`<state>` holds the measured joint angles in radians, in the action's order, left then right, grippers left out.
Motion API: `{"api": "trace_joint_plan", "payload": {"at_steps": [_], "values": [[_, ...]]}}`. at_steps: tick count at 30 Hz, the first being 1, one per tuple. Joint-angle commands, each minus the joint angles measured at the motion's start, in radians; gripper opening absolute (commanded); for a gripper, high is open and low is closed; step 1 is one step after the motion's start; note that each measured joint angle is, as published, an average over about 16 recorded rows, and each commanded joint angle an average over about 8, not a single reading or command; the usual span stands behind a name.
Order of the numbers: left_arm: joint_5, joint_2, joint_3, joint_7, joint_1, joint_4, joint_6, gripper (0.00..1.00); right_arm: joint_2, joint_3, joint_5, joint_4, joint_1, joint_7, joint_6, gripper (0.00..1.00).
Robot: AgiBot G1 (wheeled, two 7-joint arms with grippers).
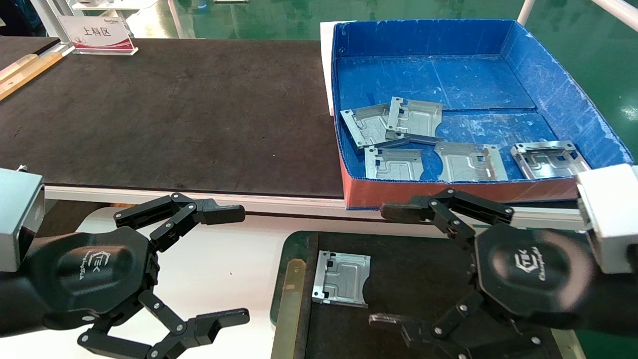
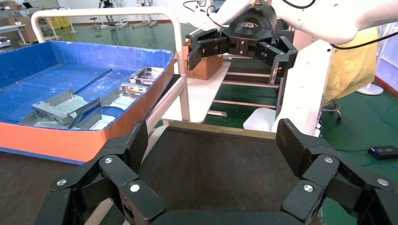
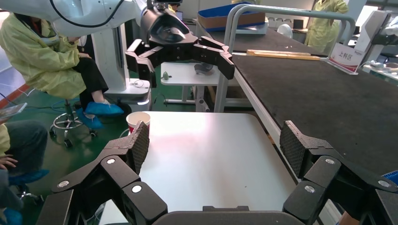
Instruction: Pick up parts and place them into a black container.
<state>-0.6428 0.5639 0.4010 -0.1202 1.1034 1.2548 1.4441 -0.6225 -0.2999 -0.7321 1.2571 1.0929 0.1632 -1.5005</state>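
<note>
Several silver-grey stamped metal parts (image 1: 468,160) lie in the blue box (image 1: 563,104) at the right; they also show in the left wrist view (image 2: 61,108). One part (image 1: 342,278) lies flat at the left end of the black container (image 1: 428,264), a shallow tray with a green rim and brass strip at the near centre. My left gripper (image 1: 241,265) is open and empty over the white table, left of the tray. My right gripper (image 1: 380,267) is open and empty above the tray, right of that part. The tray's felt shows between the left gripper's fingers (image 2: 211,140).
The blue box with a red front (image 1: 448,192) stands on the large black mat (image 1: 174,114). A white side table (image 3: 211,154) lies under the left arm, with a paper cup (image 3: 137,120) at its edge. A sign (image 1: 97,34) stands at the mat's far left.
</note>
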Motion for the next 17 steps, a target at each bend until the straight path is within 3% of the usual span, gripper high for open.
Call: {"api": "trace_joint_plan", "payload": {"at_steps": [1, 17], "values": [[0.0, 0.0, 0.0, 0.0, 0.0, 0.0, 0.0, 1.0, 0.009, 0.016, 0.001, 0.021, -0.014, 0.018, 0.003, 1.0], [0.0, 0.0, 0.0, 0.0, 0.0, 0.0, 0.0, 1.0, 0.016, 0.028, 0.003, 0.036, -0.025, 0.028, 0.007, 1.0]]}}
